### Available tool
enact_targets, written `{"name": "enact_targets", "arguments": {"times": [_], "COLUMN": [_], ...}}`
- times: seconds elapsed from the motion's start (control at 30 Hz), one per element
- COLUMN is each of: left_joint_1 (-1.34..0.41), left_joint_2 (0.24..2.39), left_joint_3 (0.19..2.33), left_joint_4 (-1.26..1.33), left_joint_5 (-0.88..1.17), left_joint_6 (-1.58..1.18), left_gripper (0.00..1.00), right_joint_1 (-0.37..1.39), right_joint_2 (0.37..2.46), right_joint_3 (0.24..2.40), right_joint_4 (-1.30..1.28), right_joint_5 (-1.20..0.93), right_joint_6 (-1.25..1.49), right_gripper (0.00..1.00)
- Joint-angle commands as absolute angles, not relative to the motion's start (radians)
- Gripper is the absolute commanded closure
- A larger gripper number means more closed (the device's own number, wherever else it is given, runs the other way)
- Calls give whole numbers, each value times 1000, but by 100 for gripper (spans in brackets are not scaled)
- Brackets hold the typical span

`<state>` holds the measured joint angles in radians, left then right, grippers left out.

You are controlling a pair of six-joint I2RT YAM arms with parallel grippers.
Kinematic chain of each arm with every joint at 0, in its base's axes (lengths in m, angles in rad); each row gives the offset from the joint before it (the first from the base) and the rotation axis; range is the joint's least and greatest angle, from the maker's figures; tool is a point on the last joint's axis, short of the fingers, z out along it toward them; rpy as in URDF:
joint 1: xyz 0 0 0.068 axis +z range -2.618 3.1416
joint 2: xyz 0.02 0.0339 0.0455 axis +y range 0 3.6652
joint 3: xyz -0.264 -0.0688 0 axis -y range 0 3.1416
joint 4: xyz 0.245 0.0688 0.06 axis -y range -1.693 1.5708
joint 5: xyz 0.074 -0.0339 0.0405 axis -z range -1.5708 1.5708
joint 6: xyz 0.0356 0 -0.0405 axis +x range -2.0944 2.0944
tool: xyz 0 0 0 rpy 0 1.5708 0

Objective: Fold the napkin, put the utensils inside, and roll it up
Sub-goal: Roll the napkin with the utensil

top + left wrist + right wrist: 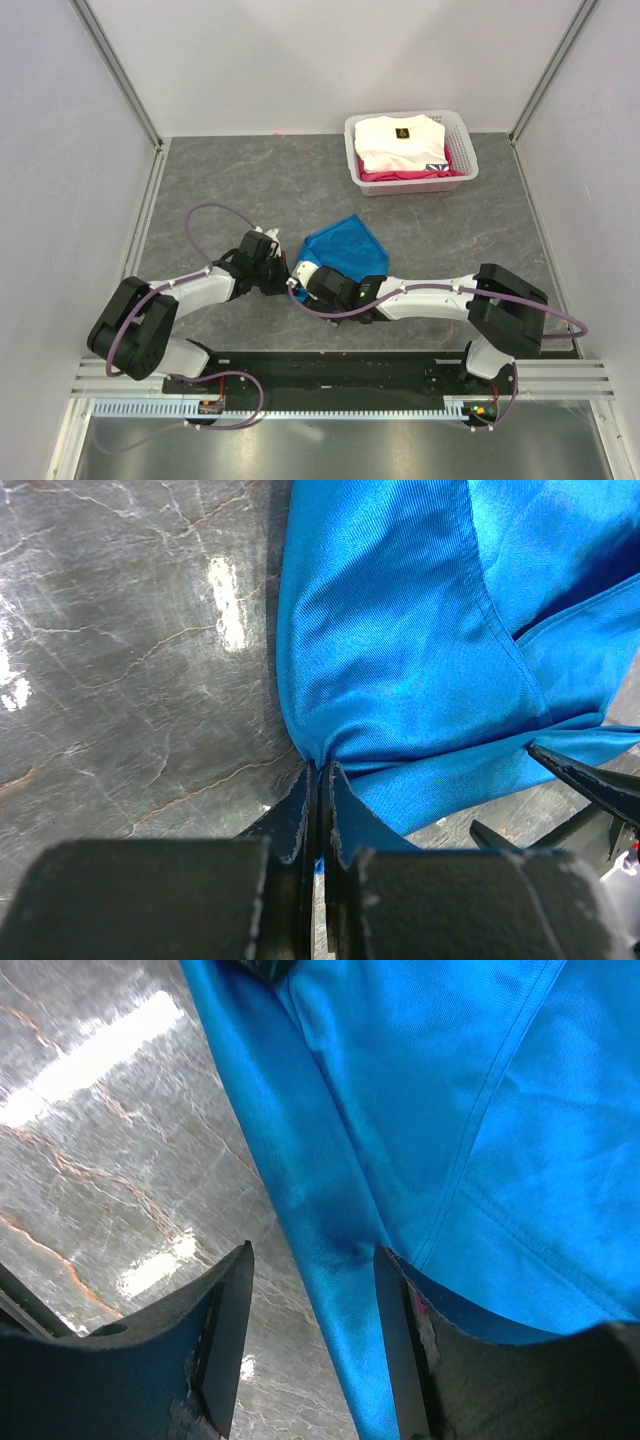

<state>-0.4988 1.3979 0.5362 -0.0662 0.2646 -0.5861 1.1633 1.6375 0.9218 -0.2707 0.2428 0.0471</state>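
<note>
Tabletop comes first for you: the grey veined table (430, 240) carries everything, with both arms reaching in from its near edge toward the middle. At the far edge, right of centre, you have a white slotted basket (410, 186) holding a folded white garment (400, 140) on top of a pink one (400, 176), well apart from the work. Your napkin (345, 248) lies near the middle of the table, bright blue, flat over most of its area with one layer folded over another, so a stitched hem crosses it in the left wrist view (400, 630). Its near-left corner sits where the two grippers meet. Your left gripper (318, 775) has its jaws pressed together on that corner, and the cloth bunches into creases right at the tips. Your right gripper (310, 1260) stands just beside it with its jaws moderately apart, straddling a raised fold of the napkin (500, 1110) that runs between them; the fold lies against the right-hand finger (395, 1300) and apart from the other. You can see that gripper's dark fingertips (590, 778) at the lower right of the left wrist view, close to the cloth's edge.
</note>
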Motion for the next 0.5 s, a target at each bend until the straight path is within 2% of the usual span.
{"name": "enact_targets", "arguments": {"times": [0.0,0.47], "left_joint_1": [-500,-500], "left_joint_2": [1427,1424], "left_joint_3": [531,532], "left_joint_4": [-138,-138], "left_joint_5": [261,272], "left_joint_6": [-545,-545], "left_gripper": [98,98], "right_joint_1": [1170,1166], "right_joint_2": [1646,1735], "right_joint_3": [974,953], "right_joint_4": [-278,-219], "right_joint_5": [265,299], "right_joint_6": [18,-28], "right_gripper": [40,41]}}
